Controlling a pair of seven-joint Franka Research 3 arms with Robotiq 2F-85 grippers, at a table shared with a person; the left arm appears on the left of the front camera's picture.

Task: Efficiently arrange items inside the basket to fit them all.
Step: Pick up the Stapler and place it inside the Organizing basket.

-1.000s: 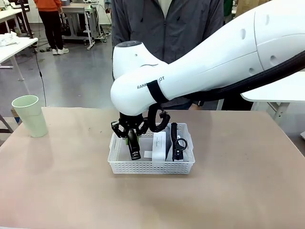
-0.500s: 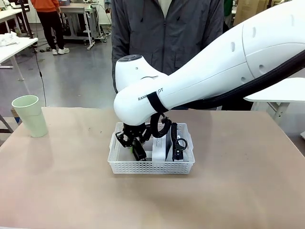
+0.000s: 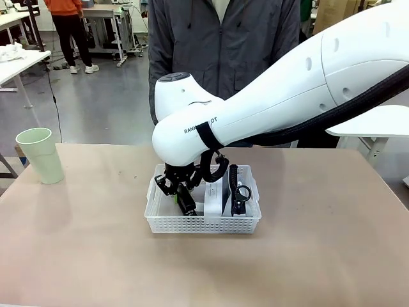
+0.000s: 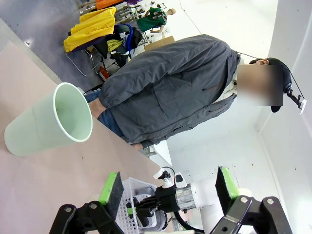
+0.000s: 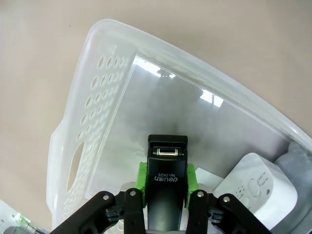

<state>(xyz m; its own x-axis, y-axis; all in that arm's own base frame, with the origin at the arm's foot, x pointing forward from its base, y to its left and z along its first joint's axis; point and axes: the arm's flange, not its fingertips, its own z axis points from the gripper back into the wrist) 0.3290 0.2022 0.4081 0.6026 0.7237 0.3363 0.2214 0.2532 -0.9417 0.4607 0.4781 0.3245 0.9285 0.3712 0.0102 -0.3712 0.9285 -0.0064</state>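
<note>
Inside the basket (image 3: 203, 224), at its left end: small black block (image 5: 167, 151), hugged closely by right gripper (image 5: 166, 176) pads, pinching or clear of it cannot tell. Beside it white box (image 3: 213, 195), then grey pouch (image 3: 237, 192). Left gripper (image 4: 168, 190) spread wide, empty, facing pale green cup (image 4: 53, 122) out on the table

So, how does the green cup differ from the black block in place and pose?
The green cup stands upright on the table, left of the basket; the black block is inside the basket. The cup is free; the block sits between the right tool's pads. The cup is pale and bigger; the block is dark and small. Both are items to pack.
</note>
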